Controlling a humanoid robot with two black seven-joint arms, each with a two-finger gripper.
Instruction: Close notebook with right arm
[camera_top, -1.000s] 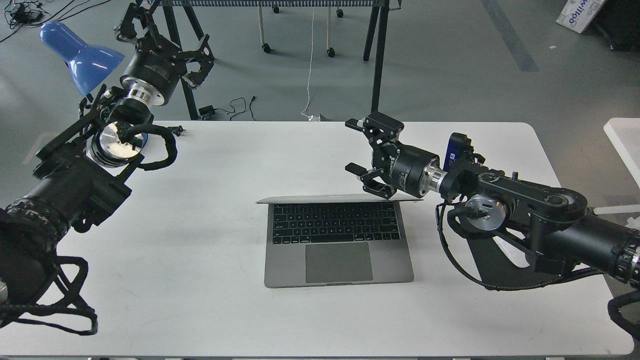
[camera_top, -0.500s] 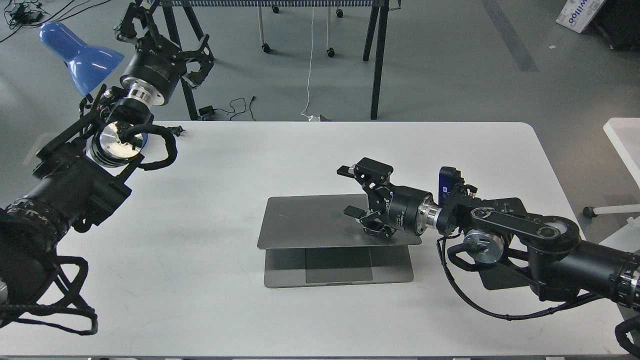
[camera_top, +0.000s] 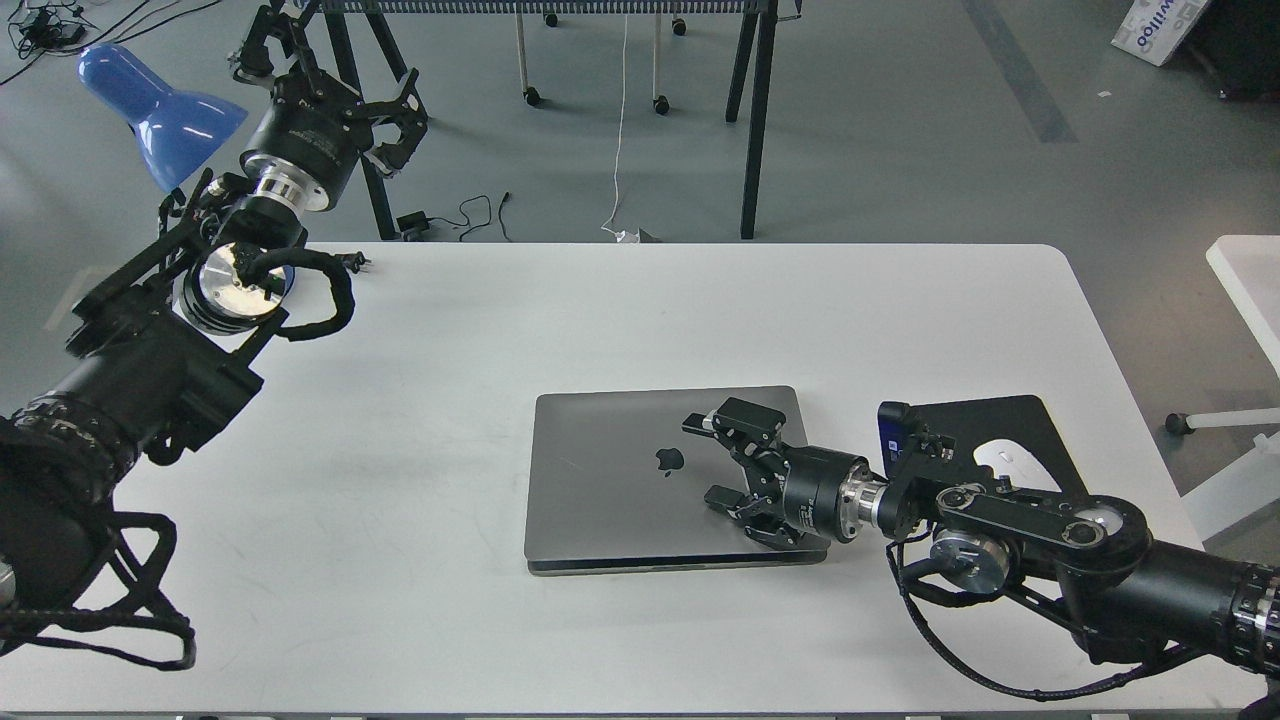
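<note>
The notebook is a space-grey laptop lying on the white table, lid almost down with the black apple logo facing up. My right gripper is open, fingers spread, lying low over the right part of the lid, just right of the logo. It holds nothing. The right arm reaches in from the lower right, with a blue module by its wrist. My left gripper is raised at the far left, off the table's back edge, its fingers spread and empty.
A black mouse pad with a white mouse lies right of the notebook, partly behind my right arm. A blue lamp stands at the back left near my left arm. Table legs and cables lie on the floor behind.
The lid went from upright to half lowered to nearly closed. My right gripper moved down and toward me with the lid. The left arm has not moved.
</note>
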